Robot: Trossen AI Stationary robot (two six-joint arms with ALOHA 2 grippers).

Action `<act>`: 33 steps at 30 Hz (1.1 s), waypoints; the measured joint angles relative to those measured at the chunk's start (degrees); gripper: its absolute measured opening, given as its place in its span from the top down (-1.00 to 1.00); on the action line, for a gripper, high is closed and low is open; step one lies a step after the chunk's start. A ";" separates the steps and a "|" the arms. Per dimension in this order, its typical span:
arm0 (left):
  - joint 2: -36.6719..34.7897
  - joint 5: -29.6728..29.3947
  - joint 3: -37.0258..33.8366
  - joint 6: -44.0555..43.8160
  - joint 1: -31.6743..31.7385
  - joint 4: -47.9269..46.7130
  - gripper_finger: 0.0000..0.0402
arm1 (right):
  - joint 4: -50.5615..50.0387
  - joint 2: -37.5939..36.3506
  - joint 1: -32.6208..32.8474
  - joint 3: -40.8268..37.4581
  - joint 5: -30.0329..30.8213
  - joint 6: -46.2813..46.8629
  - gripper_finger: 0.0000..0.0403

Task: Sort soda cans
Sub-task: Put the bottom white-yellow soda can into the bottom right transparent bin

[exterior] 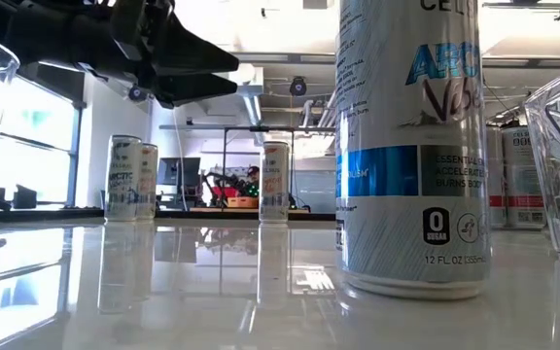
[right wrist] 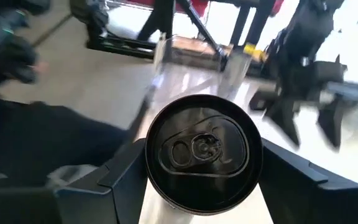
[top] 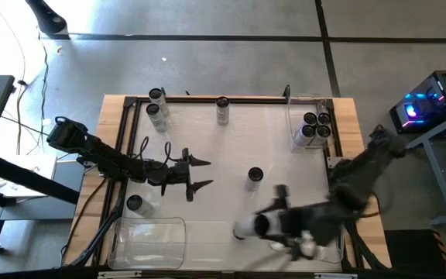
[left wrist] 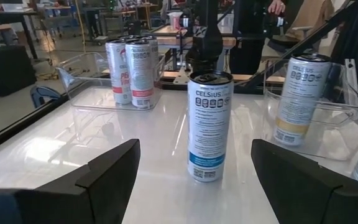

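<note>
Sorting is partway done. The left claw [top: 202, 174] hangs wide open and empty, facing a can [top: 255, 177] standing mid-table; next it must close in around it. The right claw [right wrist: 199, 163] grips another can [right wrist: 204, 154] near the front edge. The white table [top: 207, 139] is shiny; a workshop lies behind.

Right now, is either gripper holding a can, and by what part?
The right gripper holds a soda can by its sides, near the top. The left gripper is open and empty.
</note>
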 joint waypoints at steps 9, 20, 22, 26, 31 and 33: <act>0.00 -0.06 0.00 0.17 -0.04 0.16 -0.51 | -19.55 -2.33 18.31 0.00 13.90 37.88 -0.19; 0.00 -0.18 0.00 0.20 -0.05 0.24 -0.51 | -37.14 9.33 22.50 0.00 13.98 68.72 -0.19; 0.00 -0.18 0.00 0.20 -0.05 0.27 -0.51 | -37.04 11.26 21.57 0.00 13.17 69.20 -0.19; 0.00 -0.17 0.00 0.22 -0.04 0.60 -0.51 | -34.02 14.39 18.71 0.00 11.63 67.04 -0.19; -0.02 -0.16 0.00 0.21 -0.05 0.72 -0.51 | -30.64 17.54 15.61 0.00 11.47 61.41 -0.19; -0.02 -0.16 0.00 0.22 -0.04 0.72 -0.51 | -31.02 18.48 14.84 -0.17 11.27 61.00 -0.19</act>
